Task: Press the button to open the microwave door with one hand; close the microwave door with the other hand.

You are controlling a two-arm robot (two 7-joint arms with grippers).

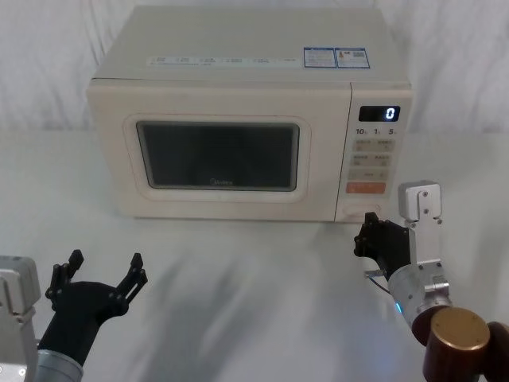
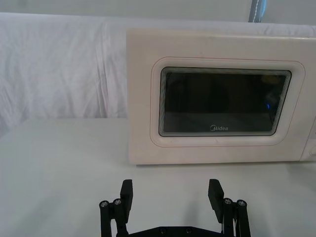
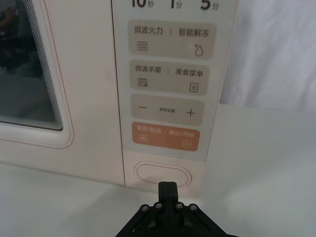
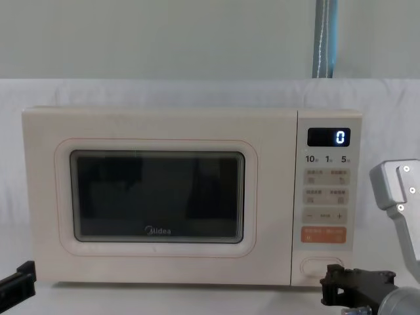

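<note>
The cream microwave stands at the back of the table with its microwave door [image 1: 219, 155] [image 2: 224, 101] [image 4: 154, 197] shut flush. The button [image 3: 153, 173] [image 1: 356, 212] [image 4: 316, 266] is the wide pill-shaped key at the foot of the control panel. My right gripper [image 1: 369, 217] [image 3: 167, 186] [image 4: 341, 283] is shut, with its joined fingertips just before the button's lower edge; I cannot tell whether they touch it. Near the table's front left, well short of the door, my left gripper [image 1: 106, 259] [image 2: 171, 190] is open and holds nothing.
An orange key [image 3: 165, 137] sits right above the button, with small cream keys above that and a display [image 1: 379, 113] reading 0. White cloth covers the table [image 1: 254, 270] and hangs behind. Open table lies between my left gripper and the microwave front.
</note>
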